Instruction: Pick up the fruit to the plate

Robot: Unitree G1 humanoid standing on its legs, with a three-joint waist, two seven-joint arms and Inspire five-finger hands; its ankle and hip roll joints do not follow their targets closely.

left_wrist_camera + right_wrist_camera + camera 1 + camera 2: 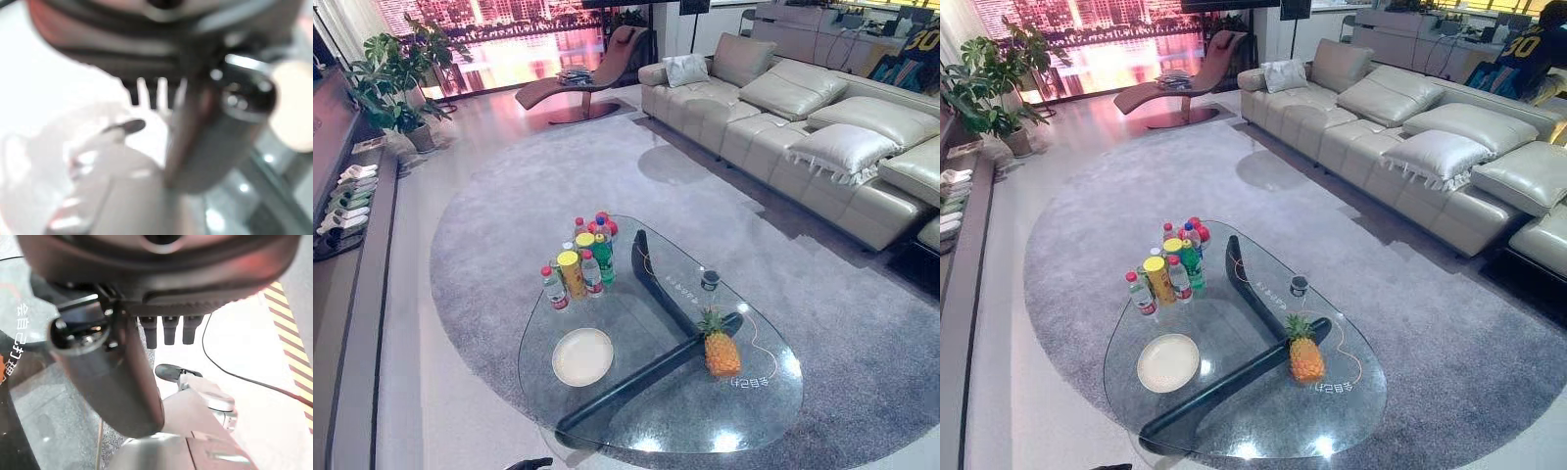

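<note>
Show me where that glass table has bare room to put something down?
The widest bare glass on the table is the near edge, in front of the plate and pineapple. The strip between those two is free too, as is the middle between bottles and cup. The far left corner is crowded with those bottles.

A living room in a home.
A long pale leather sofa [783, 93] with cushions [842, 149] stands along a round grey rug [509, 225]. On the rug is a low glass surface [759, 401]; further back are a lounge chair [597, 73] and a big potted plant [396, 83] by the window [499, 39].
</note>
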